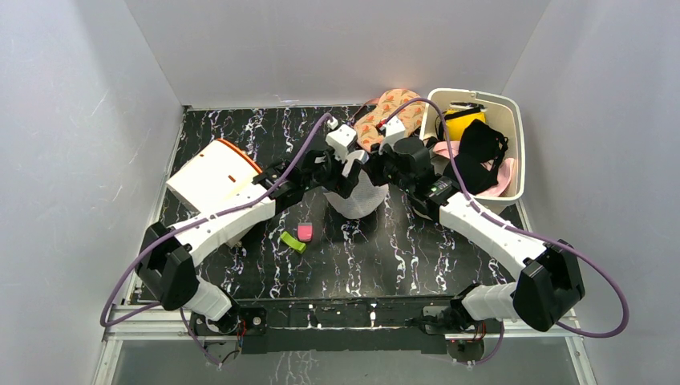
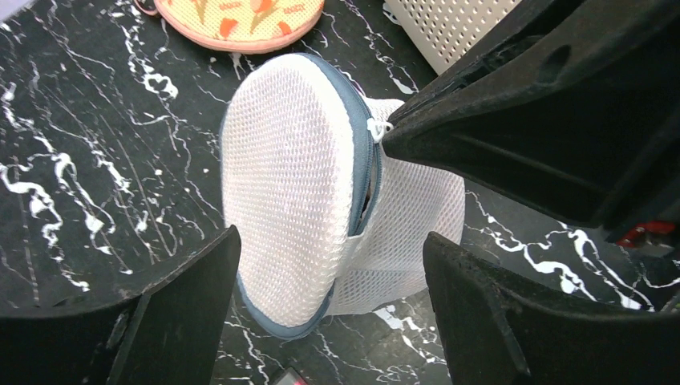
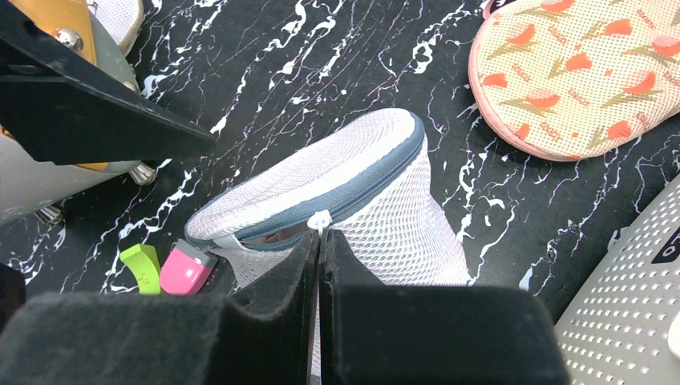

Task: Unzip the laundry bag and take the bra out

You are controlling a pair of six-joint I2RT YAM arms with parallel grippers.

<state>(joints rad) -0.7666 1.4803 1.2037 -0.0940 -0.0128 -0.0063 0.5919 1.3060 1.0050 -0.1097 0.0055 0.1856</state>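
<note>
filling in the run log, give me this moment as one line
left gripper: open, straddling laundry bag | right gripper: shut on zipper pull | zip: partly open

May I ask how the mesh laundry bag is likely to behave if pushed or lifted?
Probably floppy: the laundry bag shows a creased, slack mesh wall. Likely light, being thin open mesh, so a push may swing it. Hanging by its zipper pull, it might twist.
</note>
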